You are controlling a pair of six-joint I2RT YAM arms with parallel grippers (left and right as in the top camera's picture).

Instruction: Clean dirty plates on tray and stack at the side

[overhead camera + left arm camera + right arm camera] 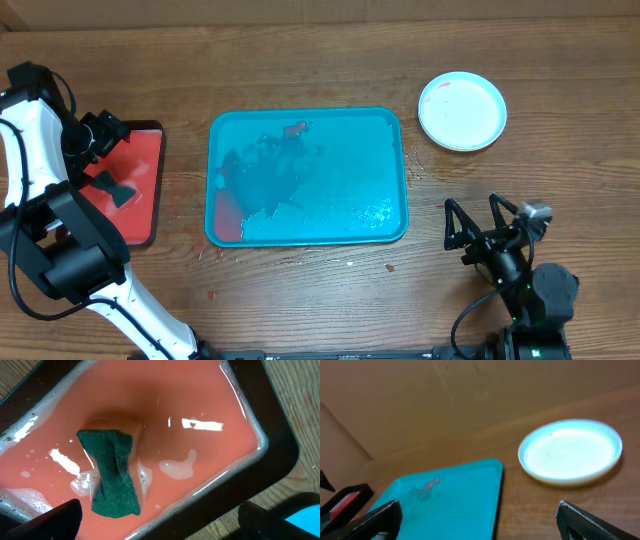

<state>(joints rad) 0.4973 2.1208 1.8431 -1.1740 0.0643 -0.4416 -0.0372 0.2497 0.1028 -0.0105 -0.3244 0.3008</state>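
The teal tray (308, 175) lies mid-table, wet, with red sauce smears and no plate on it. It also shows in the right wrist view (445, 500). A round plate (462, 111), white with a pale blue rim, sits on the table to the tray's upper right, also in the right wrist view (570, 450). I cannot tell whether other plates lie under it, and no yellow-green plate shows. My left gripper (105, 150) (160, 522) is open above a green sponge (112, 475). My right gripper (483, 225) (480, 520) is open and empty near the tray's lower right corner.
A red tray with a dark rim (140, 215) (270, 445) stands at the left, holding soapy water and the sponge (110, 187). It also shows in the right wrist view (345, 502). Small red spots (388, 267) mark the table in front of the teal tray.
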